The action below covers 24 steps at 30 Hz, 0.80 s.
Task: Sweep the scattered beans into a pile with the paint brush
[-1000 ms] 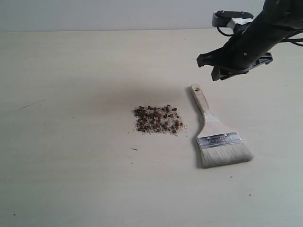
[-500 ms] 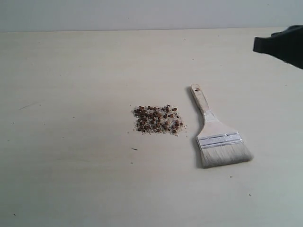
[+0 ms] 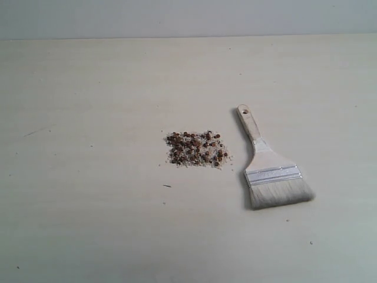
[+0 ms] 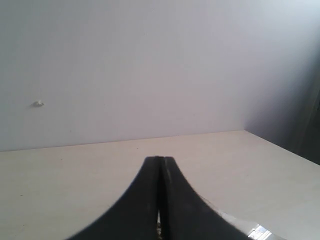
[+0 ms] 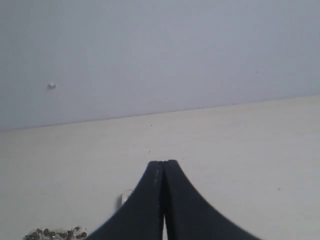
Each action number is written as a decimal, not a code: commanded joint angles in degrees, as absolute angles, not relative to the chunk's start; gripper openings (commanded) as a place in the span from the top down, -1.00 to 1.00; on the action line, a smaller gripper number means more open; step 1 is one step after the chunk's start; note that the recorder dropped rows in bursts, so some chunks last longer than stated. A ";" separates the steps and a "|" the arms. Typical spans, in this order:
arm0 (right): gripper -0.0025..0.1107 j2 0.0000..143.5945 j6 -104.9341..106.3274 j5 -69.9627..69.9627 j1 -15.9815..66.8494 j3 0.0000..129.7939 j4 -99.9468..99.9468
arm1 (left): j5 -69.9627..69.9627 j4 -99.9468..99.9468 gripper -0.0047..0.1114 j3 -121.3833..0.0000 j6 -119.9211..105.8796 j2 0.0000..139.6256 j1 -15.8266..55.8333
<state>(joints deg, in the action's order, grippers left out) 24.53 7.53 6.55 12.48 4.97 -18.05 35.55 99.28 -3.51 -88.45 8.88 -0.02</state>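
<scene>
The beans [image 3: 197, 148] lie gathered in one small reddish-brown heap mixed with whitish crumbs at the middle of the table; a corner of the heap shows as beans [image 5: 55, 233] in the right wrist view. Just right of the heap the paint brush [image 3: 269, 166] lies flat, handle pointing away, pale bristles toward the front. Nothing holds it. Neither arm shows in the exterior view. My left gripper [image 4: 159, 159] is shut with nothing between its jaws. My right gripper [image 5: 163, 162] is likewise shut and empty, with a bit of the paint brush [image 5: 123, 198] peeking beside it.
The pale table [image 3: 88, 88] runs back to a plain grey wall [image 3: 177, 17]. A few tiny dark specks [image 3: 167, 186] lie in front of the heap.
The right arm, which hung over the table behind the brush handle, has pulled away to the right and left the exterior view. Beans and brush have not moved.
</scene>
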 commanded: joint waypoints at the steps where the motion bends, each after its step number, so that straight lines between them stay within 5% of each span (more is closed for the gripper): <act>1: 0.96 14.88 7.36 6.16 12.35 0.56 -17.49 | 35.64 99.95 0.92 -3.20 -88.07 8.37 -0.19; 11: 0.96 0.00 7.36 -0.57 12.35 0.00 -16.92 | 35.64 99.95 0.92 -3.20 -88.07 8.37 -0.19; 24: 0.96 0.00 6.13 -15.24 12.35 0.00 -26.66 | 35.64 99.95 0.92 -3.20 -88.07 8.37 -0.19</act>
<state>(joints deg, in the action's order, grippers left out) 0.39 6.19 -14.41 12.48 0.27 -25.62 35.55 99.28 -3.51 -88.45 8.88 -0.02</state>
